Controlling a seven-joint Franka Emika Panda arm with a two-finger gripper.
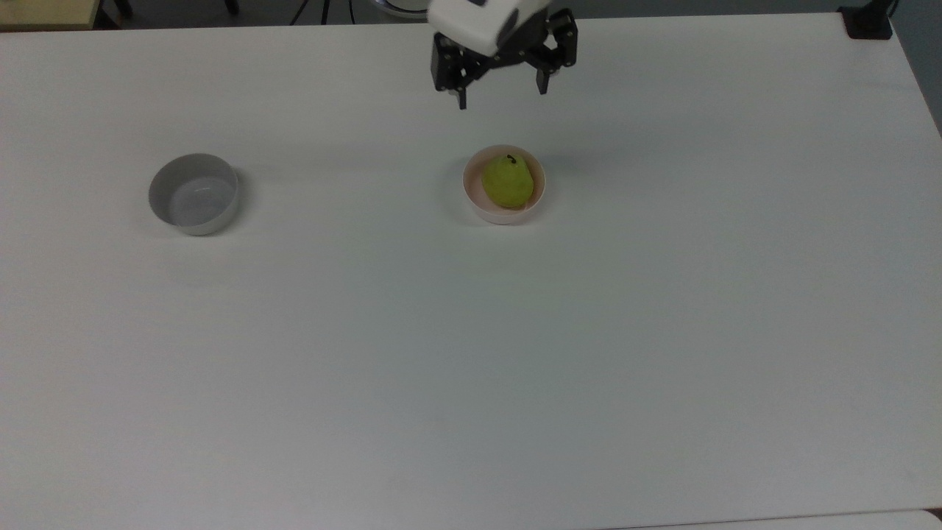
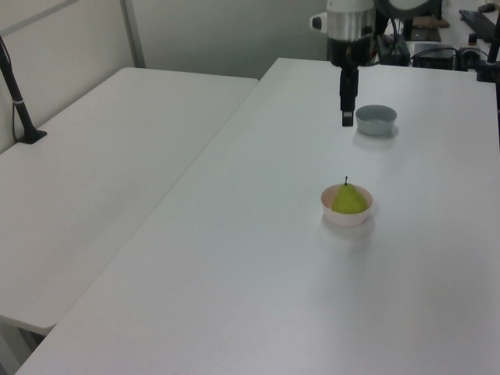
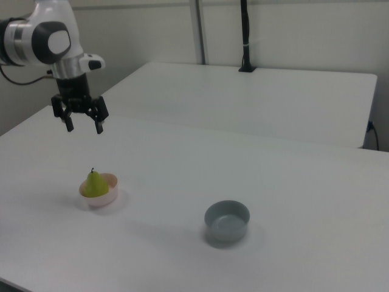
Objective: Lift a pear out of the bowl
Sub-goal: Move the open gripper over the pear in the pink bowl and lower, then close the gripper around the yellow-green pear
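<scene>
light: even, diffuse, fairly bright, no clear source | shadows: soft and faint beside the pink bowl [image 1: 504,210] and the grey bowl [image 1: 193,193], vague dark smear on the table [image 1: 471,368] in the top view's upper centre | glare: none | cast: cool greenish-grey | focus: slightly soft throughout, mild grain

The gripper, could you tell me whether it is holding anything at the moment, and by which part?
Nothing is held. The gripper hangs open above the table, and the pear sits untouched in the pink bowl.

The arm [image 3: 42,36] hangs downward, jaws spread apart.
</scene>
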